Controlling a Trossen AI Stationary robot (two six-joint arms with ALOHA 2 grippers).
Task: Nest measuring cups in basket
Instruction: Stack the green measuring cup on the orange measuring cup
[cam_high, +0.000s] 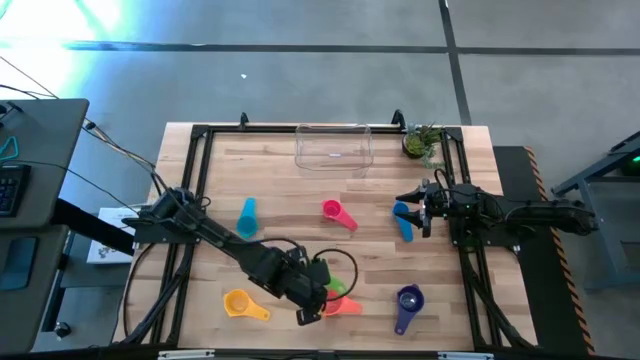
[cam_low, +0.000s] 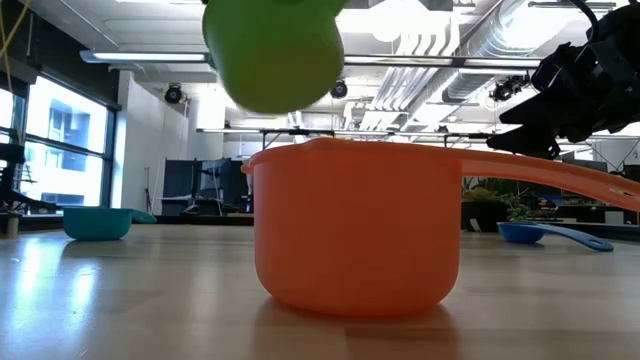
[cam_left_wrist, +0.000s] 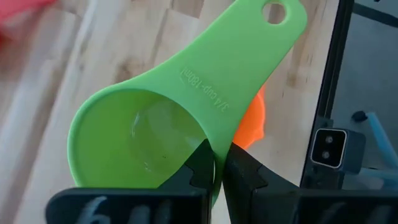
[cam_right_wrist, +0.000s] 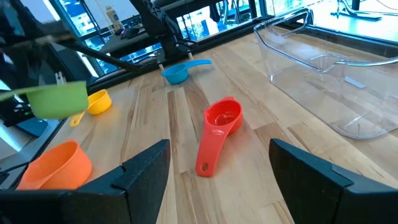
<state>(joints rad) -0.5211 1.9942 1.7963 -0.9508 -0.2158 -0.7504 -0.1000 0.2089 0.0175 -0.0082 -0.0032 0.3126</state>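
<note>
**A:** Table (cam_high: 300, 195) first, since it's the biggest thing: pale wooden planks with visible grain, boxed in by a dark metal frame. What sits on it?

**B:** Largest is the basket (cam_high: 333, 147), a clear plastic rectangular bin with rounded corners at the far edge of the table. From the right wrist view its glossy walls look see-through and nothing lies inside it (cam_right_wrist: 323, 68). Just beside it, at the far right corner, stands a small potted plant (cam_high: 421, 141).

**A:** And the measuring cups?

**B:** All smooth plastic scoops with flat handles, spread over the planks. The orange cup (cam_low: 350, 225) is a round, deep bowl with a long handle, standing upright near the front edge. The green cup (cam_left_wrist: 155, 134) is off the table, above the orange one; its handle has a hanging hole and raised size lettering. The purple cup (cam_high: 408, 302) lies front right, the yellow cup (cam_high: 240, 304) front left, the teal cup (cam_high: 247, 216) left of centre, the red-pink cup (cam_right_wrist: 217, 127) mid-table, the blue cup (cam_high: 403, 220) on the right.

**A:** End effectors?

**B:** The left end effector (cam_left_wrist: 219, 173) has its dark fingers pinched together on the green cup, at the rim where the handle begins. The right end effector (cam_right_wrist: 217, 171) hovers over the right side near the blue cup, fingers spread wide, gripping nothing
</note>
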